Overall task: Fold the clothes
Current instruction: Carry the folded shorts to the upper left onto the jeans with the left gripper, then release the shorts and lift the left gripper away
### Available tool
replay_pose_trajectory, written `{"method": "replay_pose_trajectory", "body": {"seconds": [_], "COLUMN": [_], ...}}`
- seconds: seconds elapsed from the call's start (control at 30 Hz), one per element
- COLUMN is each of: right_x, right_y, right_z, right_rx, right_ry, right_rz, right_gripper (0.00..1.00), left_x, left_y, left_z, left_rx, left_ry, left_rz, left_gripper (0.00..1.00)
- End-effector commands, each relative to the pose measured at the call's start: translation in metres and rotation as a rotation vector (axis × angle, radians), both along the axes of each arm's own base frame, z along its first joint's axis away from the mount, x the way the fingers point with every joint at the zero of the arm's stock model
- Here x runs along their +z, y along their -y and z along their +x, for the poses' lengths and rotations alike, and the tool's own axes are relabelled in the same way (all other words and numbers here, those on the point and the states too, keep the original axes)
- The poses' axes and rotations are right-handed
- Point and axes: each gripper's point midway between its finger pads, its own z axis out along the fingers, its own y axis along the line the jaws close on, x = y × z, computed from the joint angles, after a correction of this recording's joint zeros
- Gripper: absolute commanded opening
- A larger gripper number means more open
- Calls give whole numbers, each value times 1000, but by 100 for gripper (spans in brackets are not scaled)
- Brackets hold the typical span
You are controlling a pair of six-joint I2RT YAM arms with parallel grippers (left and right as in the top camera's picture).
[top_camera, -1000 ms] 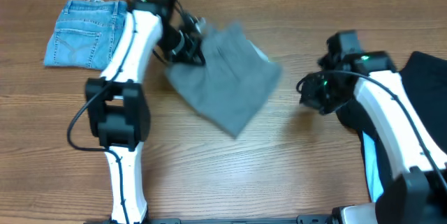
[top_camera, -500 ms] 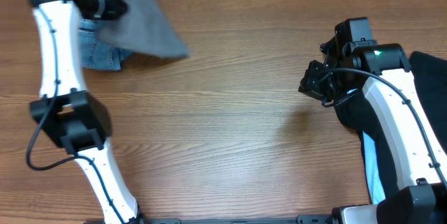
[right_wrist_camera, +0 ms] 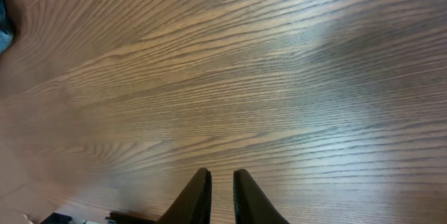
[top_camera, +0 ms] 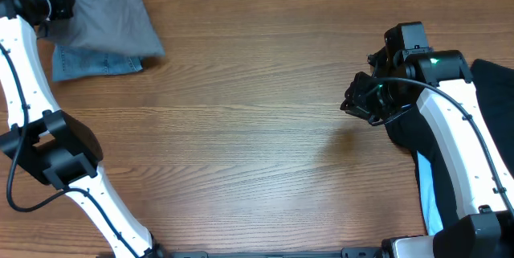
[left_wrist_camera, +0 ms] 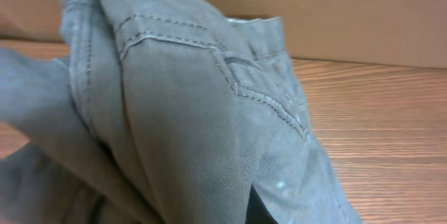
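In the upper left of the overhead view the left gripper [top_camera: 50, 2] has its jaws pinching the grey shorts [top_camera: 108, 18], whose stitched seams and bunched folds fill the left wrist view. The shorts drape over the blue denim garment [top_camera: 96, 63] lying on the bench [top_camera: 257, 153]. At the right, the right gripper [right_wrist_camera: 220, 195] hangs over bare wood with its jaws drawn nearly together, a thin slit between them and nothing held, beside the black garment [top_camera: 491, 81] and a pale blue strip [top_camera: 426, 198] at the right edge.
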Motion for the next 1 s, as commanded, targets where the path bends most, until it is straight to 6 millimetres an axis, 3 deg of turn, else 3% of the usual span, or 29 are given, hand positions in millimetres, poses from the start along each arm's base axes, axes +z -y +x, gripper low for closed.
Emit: {"method": "replay_pose_trajectory", "body": {"seconds": [0.0, 0.07, 0.1, 0.2, 0.23, 0.3, 0.37, 0.43, 0.5, 0.57, 0.67, 0.8, 0.9, 0.97], "right_x": [9, 10, 10, 9, 9, 9, 9, 9, 10, 10, 10, 10, 11, 16], "right_y": [-1, -3, -4, -5, -6, -6, -6, -6, -7, -7, -7, -7, -8, -8], "right_z": [4, 3, 2, -2, -3, -3, -1, 0, 3, 3, 3, 2, 1, 3], "right_rx": [-17, -13, -11, -4, -1, -1, -1, -1, -1, -1, -1, 0, 5, 9], "right_ry": [21, 19, 15, 1, -2, -1, 5, 12, 23, 26, 25, 21, 22, 46], "right_rz": [22, 31, 32, 29, 29, 29, 30, 31, 32, 32, 33, 32, 39, 40], "right_gripper": [15, 15, 15, 15, 15, 15, 15, 15, 15, 15, 15, 15, 15, 15], "left_x": [15, 3, -1, -5, 6, 21, 36, 47, 44, 28, -5, -59, -104, -115], "left_y": [-31, -41, -48, -67, -74, -77, -75, -66, -47, -35, -18, -1, 10, 15], "left_z": [-5, -5, -7, -14, -18, -23, -29, -38, -41, -41, -37, -28, -33, -41], "left_rx": [72, 117, 150, 248, 278, 286, 274, 246, 190, 170, 145, 129, 129, 131], "left_ry": [27, -2, -20, -47, -26, -1, 17, 15, -7, -57, -132, -221, -322, -373], "left_rz": [73, 78, 91, 117, 103, 86, 68, 31, -34, -62, -89, -139, -187, -209], "left_gripper": [20, 50, 57, 70, 75, 76, 70, 54, 37, 24, 13, 9, 10, 9]}}
